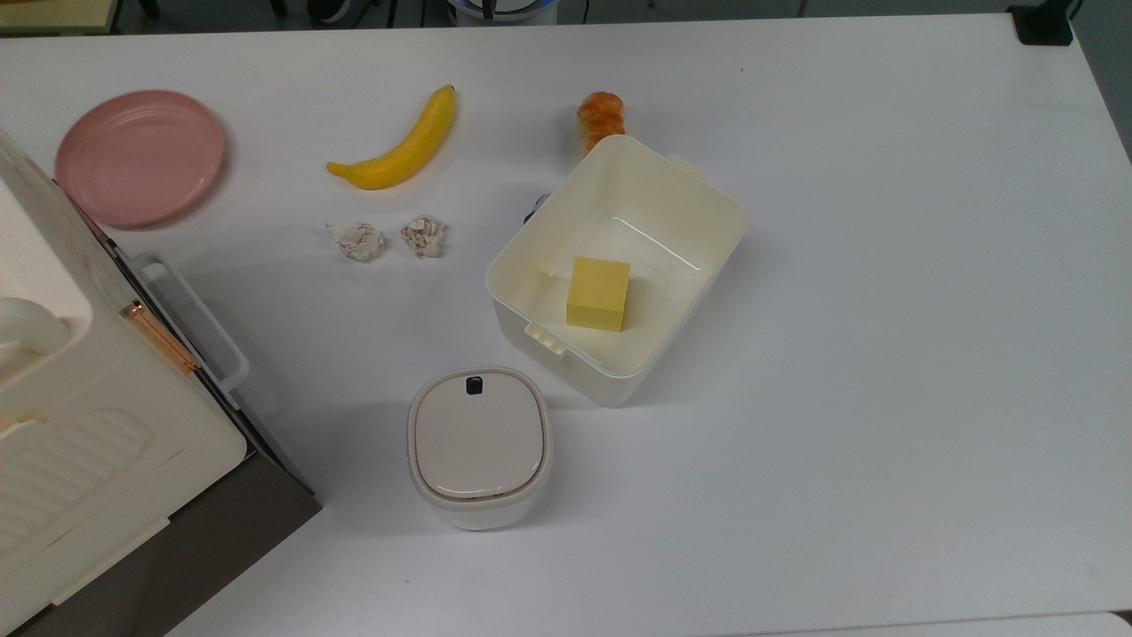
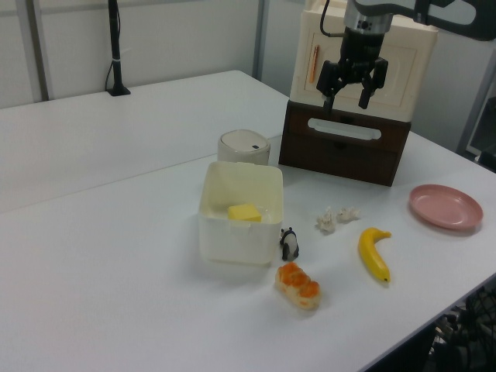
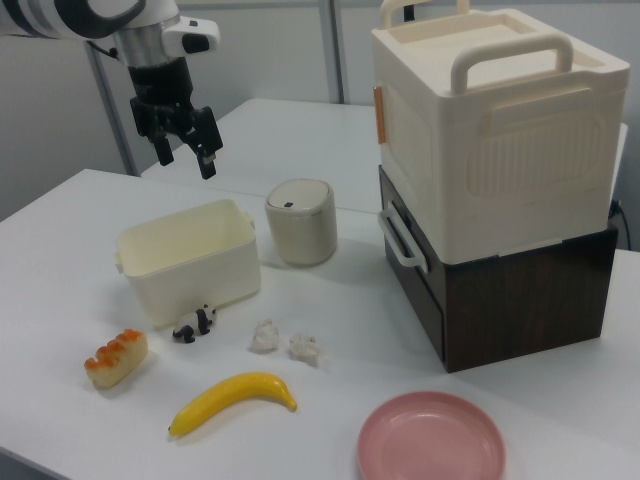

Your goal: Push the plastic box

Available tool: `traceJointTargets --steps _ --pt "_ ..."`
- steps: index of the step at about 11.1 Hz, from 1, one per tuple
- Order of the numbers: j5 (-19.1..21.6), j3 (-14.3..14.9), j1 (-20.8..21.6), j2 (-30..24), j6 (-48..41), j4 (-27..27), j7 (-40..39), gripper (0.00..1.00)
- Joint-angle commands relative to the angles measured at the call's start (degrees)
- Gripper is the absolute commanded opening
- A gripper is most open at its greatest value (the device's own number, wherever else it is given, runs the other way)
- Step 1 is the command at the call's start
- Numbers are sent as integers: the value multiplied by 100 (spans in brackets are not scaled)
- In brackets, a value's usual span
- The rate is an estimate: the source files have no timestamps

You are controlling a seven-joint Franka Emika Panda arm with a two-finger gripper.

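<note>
In the top view, going left to right, you have the cream appliance [image 1: 97,425] on its dark base at the left edge, with the pink plate [image 1: 140,157] above it. Next comes the banana [image 1: 402,141], and below it two crumpled paper balls [image 1: 389,239] side by side. The lidded bin [image 1: 479,447] stands lower down, its black button toward the box. The box [image 1: 616,265] sits near the middle of the table [image 1: 884,354], turned at an angle to the table's edges, open at the top, with a yellow block [image 1: 599,293] on its floor. A latch tab shows on the rim nearest the bin and another on the opposite rim. The pastry [image 1: 601,118] lies just beyond the box's far corner.

In the left view, you see the box in the middle with the bin right behind it. A small panda figure [image 2: 289,243] stands just beside the box's right wall, and the pastry [image 2: 297,285] lies near it toward the table's front. The gripper [image 2: 350,95] hangs high in front of the appliance, well apart from the box, with its fingers spread and nothing between them.

In the right view, your gripper [image 3: 184,152] hovers above and behind the box [image 3: 188,260], fingers apart and empty, pointing down. The box stands to the left of the bin [image 3: 301,221], close but with a gap, and the panda figure [image 3: 194,326] is just in front of it
</note>
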State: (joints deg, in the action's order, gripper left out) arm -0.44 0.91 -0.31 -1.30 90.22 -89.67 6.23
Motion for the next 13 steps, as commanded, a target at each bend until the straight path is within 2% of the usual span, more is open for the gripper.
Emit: traceJointTargets --steps 1,8,11,13 --pt "435 154 -12 -194 -12 -122 -618 100" --pt "448 112 -22 -213 4 -183 -850 100" --pt "483 -64 -127 -221 -4 -665 -3077 100" --pt "431 -73 -110 -178 56 -850 -4151 100"
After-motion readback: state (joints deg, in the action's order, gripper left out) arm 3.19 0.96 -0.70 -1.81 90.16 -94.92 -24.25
